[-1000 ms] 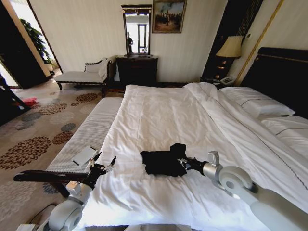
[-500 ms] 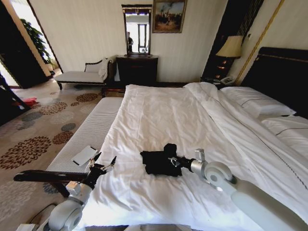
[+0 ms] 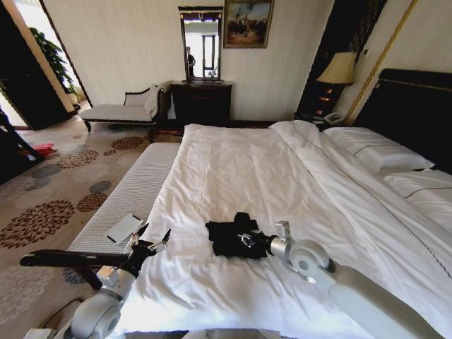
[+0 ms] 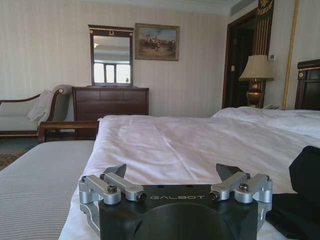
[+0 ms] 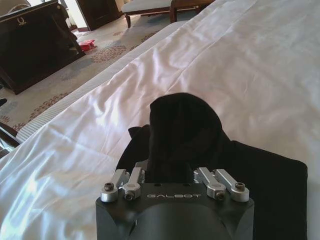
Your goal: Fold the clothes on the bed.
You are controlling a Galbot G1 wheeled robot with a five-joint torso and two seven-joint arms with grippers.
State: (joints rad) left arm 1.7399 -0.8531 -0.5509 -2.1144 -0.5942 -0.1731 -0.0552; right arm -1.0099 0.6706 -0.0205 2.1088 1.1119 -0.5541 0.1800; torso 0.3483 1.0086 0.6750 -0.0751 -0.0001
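Clothes: we see the black T-shirt (image 3: 229, 239) bunched on the white duvet near the foot of the bed (image 3: 240, 176).
Right gripper: we see the right gripper (image 3: 244, 238) low over the T-shirt, jaws opening to release a raised fold of black fabric, which stands up between them in the right wrist view (image 5: 182, 127).
Left gripper: we see the left gripper (image 3: 150, 240) at the bed's near left edge, beside the padded bench (image 3: 134, 191), jaws spread and holding nothing, apart from the T-shirt.
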